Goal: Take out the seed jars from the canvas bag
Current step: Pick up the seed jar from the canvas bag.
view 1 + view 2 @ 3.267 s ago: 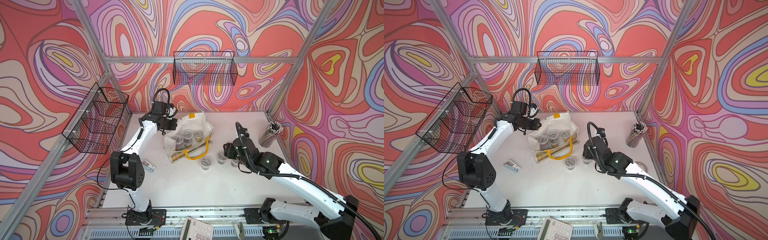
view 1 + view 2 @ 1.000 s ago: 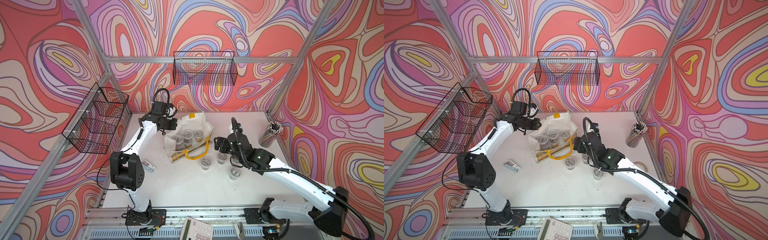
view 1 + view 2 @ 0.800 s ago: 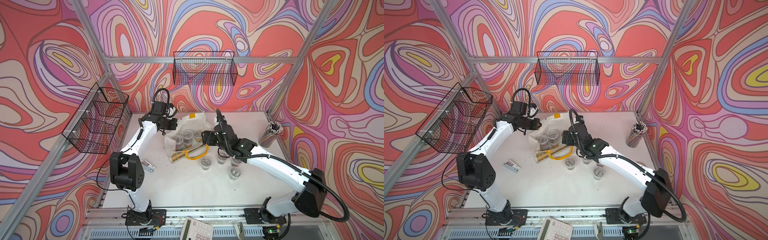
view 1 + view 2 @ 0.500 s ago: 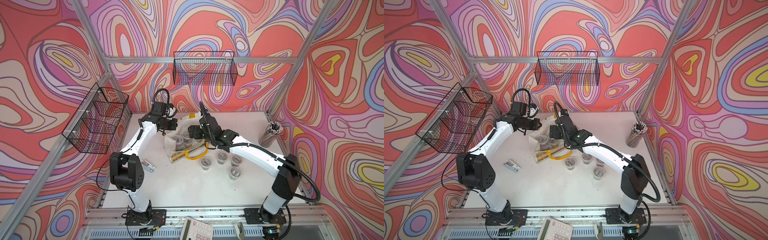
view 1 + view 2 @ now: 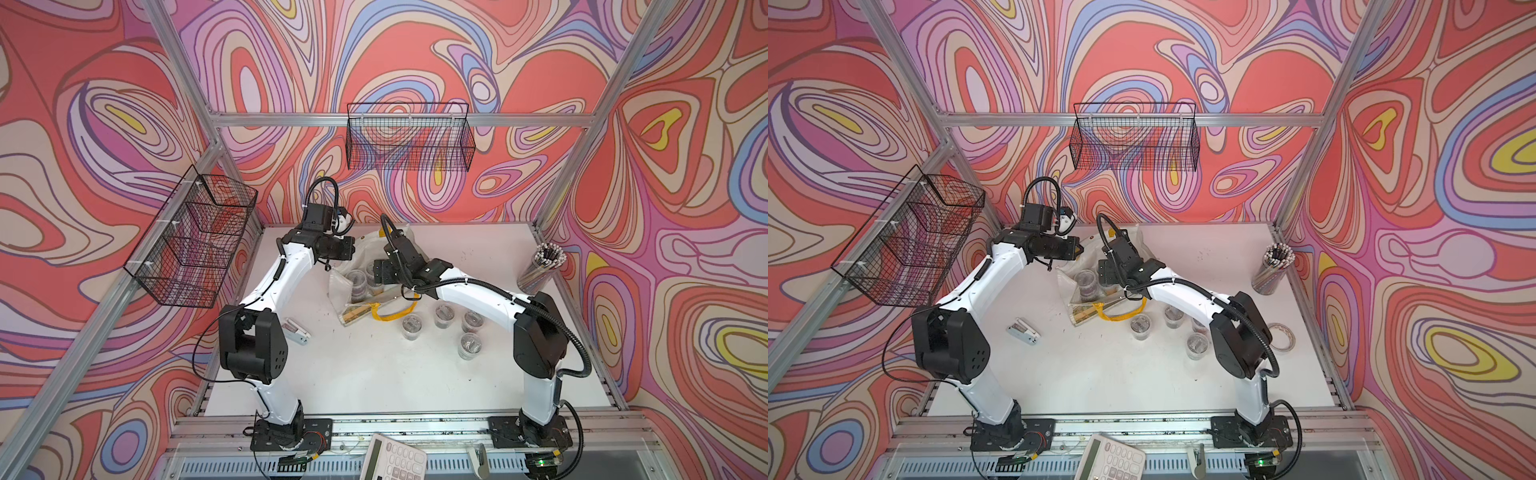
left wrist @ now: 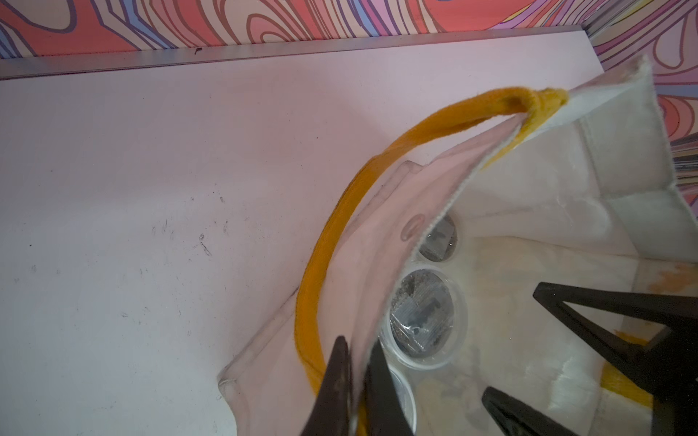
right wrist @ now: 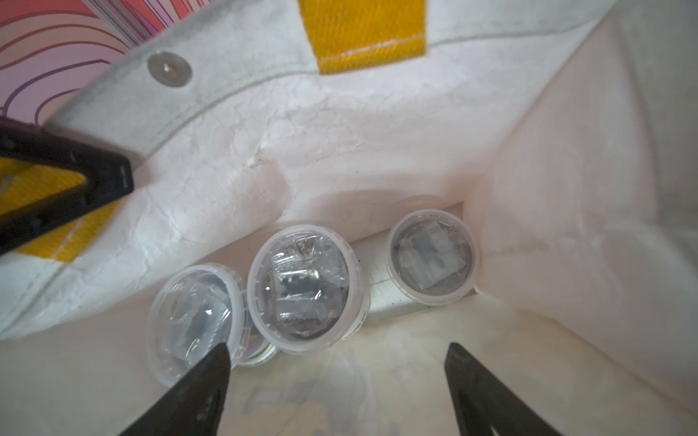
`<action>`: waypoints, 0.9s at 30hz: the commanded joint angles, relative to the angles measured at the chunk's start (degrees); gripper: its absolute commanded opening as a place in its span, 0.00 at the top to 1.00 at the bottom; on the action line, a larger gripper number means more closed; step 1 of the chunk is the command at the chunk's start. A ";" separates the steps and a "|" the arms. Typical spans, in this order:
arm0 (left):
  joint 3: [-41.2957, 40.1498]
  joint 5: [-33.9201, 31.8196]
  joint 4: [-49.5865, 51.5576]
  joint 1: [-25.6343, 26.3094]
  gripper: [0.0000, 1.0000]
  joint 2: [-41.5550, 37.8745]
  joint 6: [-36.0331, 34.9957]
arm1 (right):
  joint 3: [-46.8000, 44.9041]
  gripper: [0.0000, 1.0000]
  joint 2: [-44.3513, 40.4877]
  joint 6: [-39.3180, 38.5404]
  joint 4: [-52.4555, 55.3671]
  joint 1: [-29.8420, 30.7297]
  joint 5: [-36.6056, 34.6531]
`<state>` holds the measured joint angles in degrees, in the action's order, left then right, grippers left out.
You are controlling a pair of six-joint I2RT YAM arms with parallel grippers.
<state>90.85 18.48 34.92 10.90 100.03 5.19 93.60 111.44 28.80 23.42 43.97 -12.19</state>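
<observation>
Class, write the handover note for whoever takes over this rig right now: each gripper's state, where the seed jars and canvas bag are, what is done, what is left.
Left gripper: fingers shut on the canvas bag rim, holding its mouth open.
Right gripper: open and empty, inside the bag just above the jars.
Done: four seed jars stand on the table beside the bag.
Left: at least three jars in the bag to lift out.
</observation>
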 commanded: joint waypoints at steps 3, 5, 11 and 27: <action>-1.07 1.30 -0.44 0.24 1.00 -1.68 0.69 | 4.04 0.08 3.36 0.46 -0.55 -0.20 -0.83; -1.11 1.38 -0.52 0.26 1.00 -1.68 0.64 | 5.33 0.08 4.41 0.67 -0.30 -0.20 -1.17; -1.32 1.64 -0.74 0.31 1.00 -1.84 0.91 | 7.92 0.09 6.99 1.94 0.44 -0.05 -1.81; -2.36 1.56 -2.17 0.43 1.00 -3.92 1.05 | 13.27 0.10 13.10 3.81 1.33 1.60 -4.69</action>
<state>89.21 19.29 33.91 11.00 98.26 5.85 105.03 123.02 31.70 24.12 45.25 -15.20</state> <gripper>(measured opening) 0.076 0.902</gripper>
